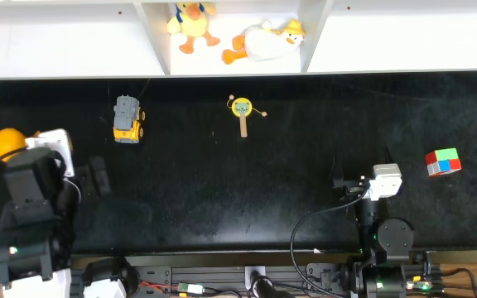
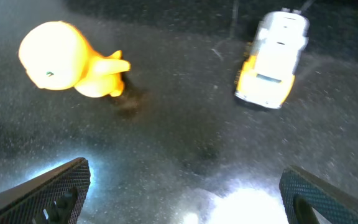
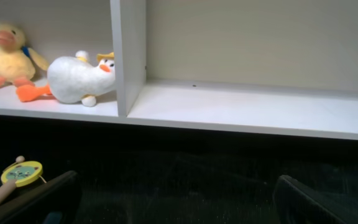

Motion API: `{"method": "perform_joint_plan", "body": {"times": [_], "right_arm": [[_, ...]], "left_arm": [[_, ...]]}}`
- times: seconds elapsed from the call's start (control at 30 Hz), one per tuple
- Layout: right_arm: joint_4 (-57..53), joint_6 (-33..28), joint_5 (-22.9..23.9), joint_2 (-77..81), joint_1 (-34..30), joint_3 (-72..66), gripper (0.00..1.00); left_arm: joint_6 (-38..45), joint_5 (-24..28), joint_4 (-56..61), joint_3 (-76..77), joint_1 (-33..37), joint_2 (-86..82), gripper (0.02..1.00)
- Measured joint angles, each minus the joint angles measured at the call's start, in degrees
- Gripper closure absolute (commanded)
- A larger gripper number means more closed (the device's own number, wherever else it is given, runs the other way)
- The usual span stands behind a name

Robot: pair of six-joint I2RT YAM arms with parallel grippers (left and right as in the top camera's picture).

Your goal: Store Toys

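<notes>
Pickup step I reckon: my left gripper point(image 2: 185, 185) is spread wide with the orange toy point(image 2: 67, 60) on the table point(image 2: 185, 124) just ahead, so next I'd line up over it and squeeze.

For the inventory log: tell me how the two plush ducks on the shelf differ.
The yellow duck sits upright; the white duck lies on its side. The yellow duck's body is yellow, the white duck's white. Both have orange feet and sit in the same shelf compartment.
</notes>
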Motion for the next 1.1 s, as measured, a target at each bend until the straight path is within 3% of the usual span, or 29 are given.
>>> {"method": "perform_joint_plan", "body": {"times": [0.37, 0.63, 0.83, 1.1], "right_arm": [[0.0, 0.0, 0.0, 0.0, 0.0, 0.0, 0.005], [0.0, 0.0, 0.0, 0.0, 0.0, 0.0, 0.005], [0.0, 0.0, 0.0, 0.0, 0.0, 0.0, 0.005], [0.0, 0.0, 0.0, 0.0, 0.0, 0.0, 0.007]], "left_arm": [[11.7, 18.9, 7.0, 0.1, 28.7, 3.8, 0.023], [25.1, 30.7, 12.8, 0.1, 41.9, 11.4, 0.02], [29.4, 35.0, 17.0, 0.1, 48.8, 15.9, 0.02], [30.8, 34.9, 27.9, 0.2, 47.3, 24.5, 0.02]]}}
